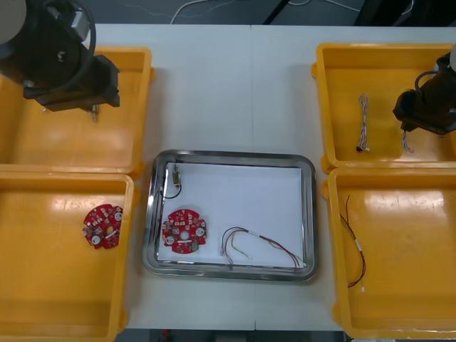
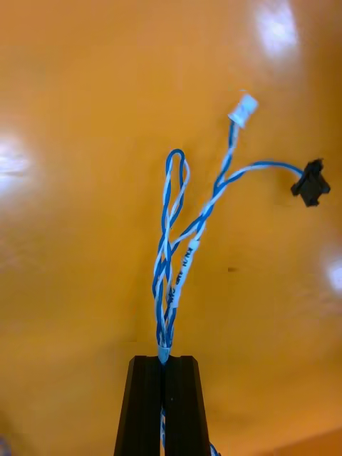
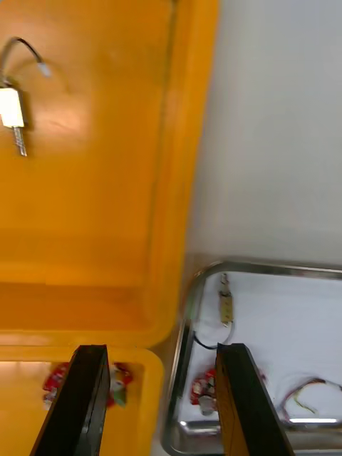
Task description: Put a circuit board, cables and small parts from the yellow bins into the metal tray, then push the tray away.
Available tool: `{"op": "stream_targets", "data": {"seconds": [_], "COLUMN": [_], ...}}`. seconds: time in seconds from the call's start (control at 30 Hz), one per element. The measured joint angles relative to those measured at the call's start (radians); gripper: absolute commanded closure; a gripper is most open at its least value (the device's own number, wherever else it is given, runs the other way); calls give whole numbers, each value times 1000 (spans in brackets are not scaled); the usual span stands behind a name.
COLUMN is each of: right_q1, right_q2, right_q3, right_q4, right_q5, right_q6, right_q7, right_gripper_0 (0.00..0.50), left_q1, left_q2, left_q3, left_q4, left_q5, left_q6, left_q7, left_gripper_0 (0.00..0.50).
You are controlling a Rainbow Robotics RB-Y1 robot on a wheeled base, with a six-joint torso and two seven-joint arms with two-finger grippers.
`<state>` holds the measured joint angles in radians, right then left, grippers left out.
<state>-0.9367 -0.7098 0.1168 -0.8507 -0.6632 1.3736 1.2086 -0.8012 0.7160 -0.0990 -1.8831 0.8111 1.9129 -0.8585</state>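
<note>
The twisted blue and white cable (image 2: 174, 242) hangs from the right arm (image 1: 427, 103), whose jaws are closed around its middle, over the far-right bin (image 1: 385, 78) at 2 o'clock on the bench (image 1: 228, 85).

The pinch looks thin, on only a short stretch of wire, so the cable might slide out on the way to the metal tray (image 1: 228, 154) at centre. Its loose connector ends could also snag the bin wall or drape over the tray's rim.

A second twisted cable (image 1: 364, 122) lies in that same bin. The tray holds a circuit board (image 1: 184, 231) at its 8 o'clock, a red and yellow cable (image 1: 260, 244) at 5, and a black cable with a small metal part (image 1: 173, 182) at 10. At 4 o'clock, the near-right bin (image 1: 406, 285) has a reddish cable (image 1: 354, 246). The near-left bin (image 1: 43, 285) at 8 keeps another board (image 1: 102, 226). The left arm (image 1: 64, 64) waits over the far-left bin (image 1: 71, 149) at 10, jaws open.
</note>
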Motion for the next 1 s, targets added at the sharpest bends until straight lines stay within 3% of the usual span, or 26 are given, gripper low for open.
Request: {"op": "stream_targets", "data": {"seconds": [0.17,0.27,0.37,0.5,0.7,1.0], "right_q1": [0,0,0,0,5,115], "right_q2": [-11,-25,-41,-53,-54,-52], "right_q3": [0,0,-1,-29,-136,-187], "right_q4": [-101,-146,-186,-224,-262,-557], "right_q5": [2,3,2,2,-1,-28], "right_q6": [67,103,150,218,297,389], "right_q7": [44,153,235,250,481,622], "right_gripper_0": [500,500,500,500,500,500], "left_q1": [18,22,23,23,24,24], "left_q2": [4,4,4,4,4,5], "left_q3": [27,29,29,32,55,163], "left_q4": [76,120,164,230,259,258], "left_q5": [-105,-152,-172,-174,-177,-184], "left_q6": [0,0,-2,-29,-41,-73], "left_q7": [-291,-418,-427,-427,-428,-429], "left_gripper_0": [52,53,53,51,14,0]}}
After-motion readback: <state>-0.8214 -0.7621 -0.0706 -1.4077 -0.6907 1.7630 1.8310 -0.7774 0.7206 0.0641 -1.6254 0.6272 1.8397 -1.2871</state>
